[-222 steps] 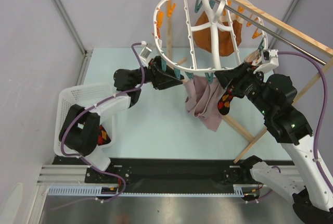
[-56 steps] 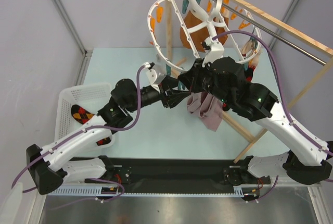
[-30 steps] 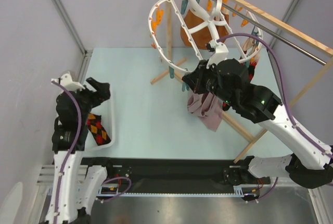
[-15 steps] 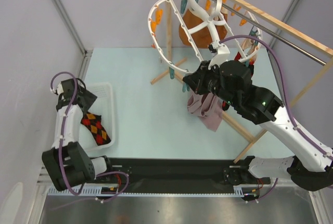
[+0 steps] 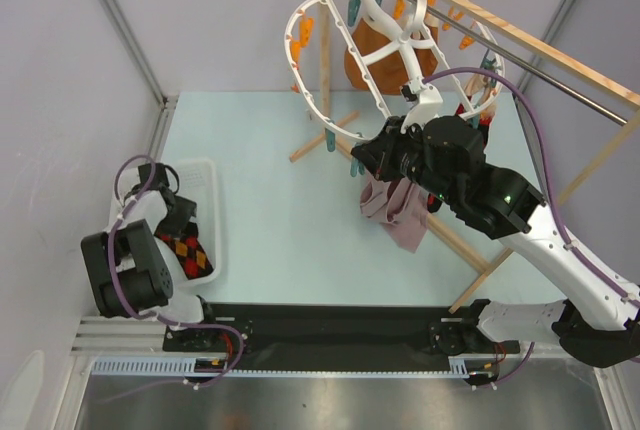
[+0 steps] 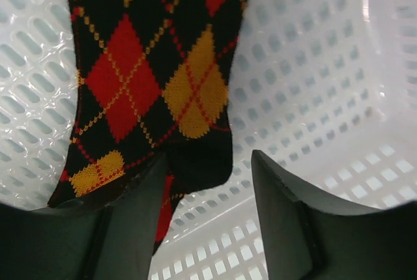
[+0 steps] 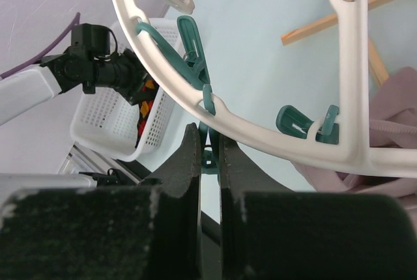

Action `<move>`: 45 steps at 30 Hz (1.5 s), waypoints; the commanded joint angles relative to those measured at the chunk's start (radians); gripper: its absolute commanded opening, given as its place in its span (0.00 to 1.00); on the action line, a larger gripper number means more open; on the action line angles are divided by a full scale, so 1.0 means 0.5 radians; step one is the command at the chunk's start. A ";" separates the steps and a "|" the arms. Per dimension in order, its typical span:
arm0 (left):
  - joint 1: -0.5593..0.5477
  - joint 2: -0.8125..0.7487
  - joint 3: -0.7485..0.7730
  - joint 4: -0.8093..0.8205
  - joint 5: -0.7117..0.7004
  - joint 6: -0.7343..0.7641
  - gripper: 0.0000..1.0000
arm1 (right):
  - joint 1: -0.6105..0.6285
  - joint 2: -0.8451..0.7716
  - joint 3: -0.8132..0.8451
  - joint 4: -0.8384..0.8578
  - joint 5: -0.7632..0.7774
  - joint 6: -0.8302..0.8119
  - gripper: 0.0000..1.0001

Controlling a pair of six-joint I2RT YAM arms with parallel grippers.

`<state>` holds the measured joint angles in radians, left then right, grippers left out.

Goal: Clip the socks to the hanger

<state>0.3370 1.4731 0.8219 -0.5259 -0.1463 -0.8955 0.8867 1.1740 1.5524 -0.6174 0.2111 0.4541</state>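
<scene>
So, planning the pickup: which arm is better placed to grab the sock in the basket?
Left. The left gripper is down in the basket, jaws open over the edge of the sock. The right gripper is up at the hanger, shut on a teal clip.

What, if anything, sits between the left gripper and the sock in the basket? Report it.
Nothing visible does. In the left wrist view the left gripper hangs open directly over the lower end of the sock. The sock lies uncovered on the floor of the white basket, with nothing over it.
</scene>
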 commanded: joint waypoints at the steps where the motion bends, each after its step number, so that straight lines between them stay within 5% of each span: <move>1: 0.016 0.018 -0.057 0.036 0.007 -0.145 0.59 | -0.009 -0.044 0.027 0.048 0.001 0.000 0.00; 5: 0.019 -0.038 -0.122 0.113 0.022 -0.145 0.28 | -0.009 -0.050 0.037 0.038 0.010 -0.006 0.00; 6: 0.019 -0.053 -0.116 0.116 0.026 -0.142 0.13 | -0.009 -0.050 0.037 0.035 0.004 -0.006 0.00; 9: 0.016 -0.145 -0.058 0.116 0.072 -0.074 0.00 | -0.009 -0.047 0.034 0.038 0.004 0.003 0.00; 18: -0.066 -0.755 0.172 -0.037 0.197 0.055 0.00 | -0.009 -0.026 0.028 0.048 -0.002 0.009 0.00; 25: -0.315 -1.127 0.209 0.220 0.544 0.070 0.00 | -0.006 0.002 0.037 0.060 -0.020 0.018 0.00; 37: -0.389 -1.149 0.409 0.168 0.296 0.631 0.00 | -0.003 0.002 0.040 0.048 -0.002 0.021 0.00; 44: -0.187 -0.875 0.446 0.116 0.308 0.546 0.00 | -0.006 -0.004 0.028 0.035 0.010 0.006 0.00; 45: -0.156 -0.827 0.391 0.146 0.296 0.548 0.07 | -0.006 -0.004 0.028 0.044 0.007 0.006 0.00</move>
<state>0.2150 1.0351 1.0195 -0.4774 0.0246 -0.6262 0.8860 1.1744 1.5524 -0.6159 0.2043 0.4622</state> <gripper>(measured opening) 0.036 0.076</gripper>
